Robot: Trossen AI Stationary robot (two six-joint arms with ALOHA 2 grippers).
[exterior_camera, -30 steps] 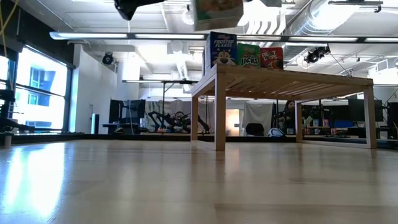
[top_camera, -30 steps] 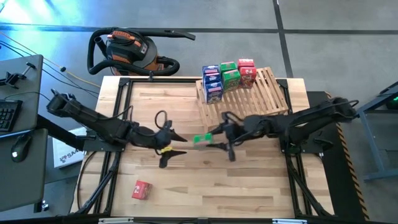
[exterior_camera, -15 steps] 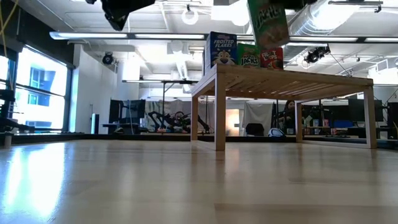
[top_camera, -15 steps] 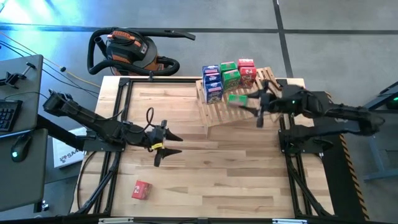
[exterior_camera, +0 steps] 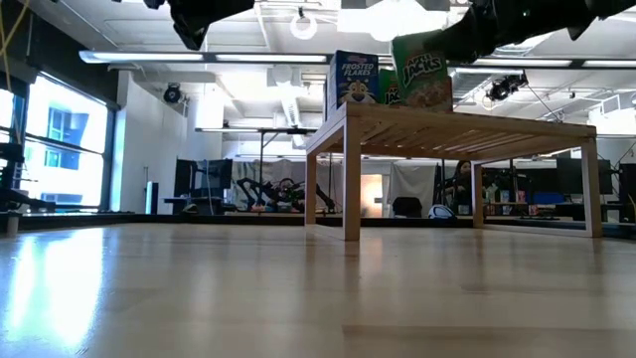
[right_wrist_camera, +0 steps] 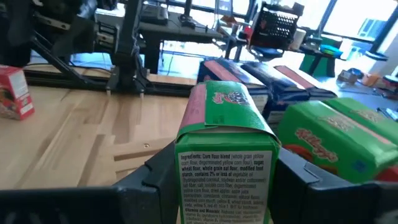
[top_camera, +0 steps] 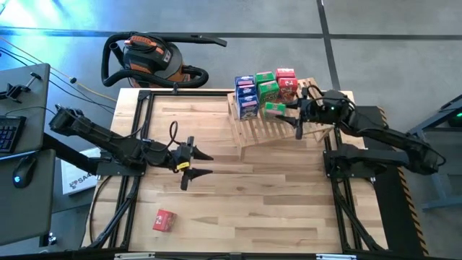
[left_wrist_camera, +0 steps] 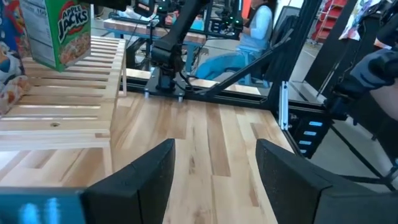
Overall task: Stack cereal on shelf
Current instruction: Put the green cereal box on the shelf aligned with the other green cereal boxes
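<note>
Cereal: small printed cardboard boxes, blue, green and red, clustered upright at the far end of the slatted wooden shelf (top_camera: 317, 112). One green box (top_camera: 274, 110) held above the slats; one red box (top_camera: 164, 220) alone on the near tabletop.

The right arm reaches in from the right side toward the far end of the table, its forearm level and its wrist turned inward. The right end effector (top_camera: 289, 110) is clamped on a green cereal box (top_camera: 274, 109), one finger (right_wrist_camera: 158, 180) against each side panel. The left arm stretches from the left edge toward mid-table, raised well above the table and nearly straight. The left end effector (top_camera: 203, 164) hangs there with its fingers (left_wrist_camera: 134, 180) spread apart, gripping nothing.
</note>
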